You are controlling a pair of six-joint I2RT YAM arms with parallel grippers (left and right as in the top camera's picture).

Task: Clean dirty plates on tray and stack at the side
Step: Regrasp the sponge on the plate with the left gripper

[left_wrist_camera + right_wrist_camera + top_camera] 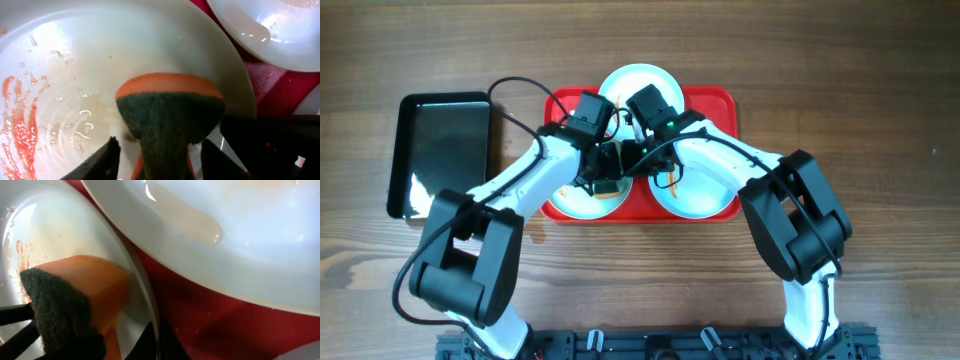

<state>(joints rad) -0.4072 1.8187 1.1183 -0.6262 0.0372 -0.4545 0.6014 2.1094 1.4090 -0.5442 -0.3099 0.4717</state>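
I saw the big red tray (715, 100) with three pale plates (638, 78) on it. My left gripper (162, 152) pinched an orange and green sponge (170, 115) on the front left plate (75, 60), which had red smears. My right gripper (152, 342) pinched that plate's rim.

- plates (638, 78): pale mint-white, hard and smooth, high gloss. One looks wet, with beaded droplets and thin orange-red smears.
- tray (715, 100): red plastic, smooth, with a soft sheen.
- sponge (170, 115): orange foam body, fine-pored and matt. The dark green scouring face is coarse, fibrous and dull.
- black tray (445, 150): plastic, very glossy, with mirror-like reflections.
- worktop (880, 90): brown wood grain, matt.
- arms (525, 180): smooth white plastic shells with black matt housings.
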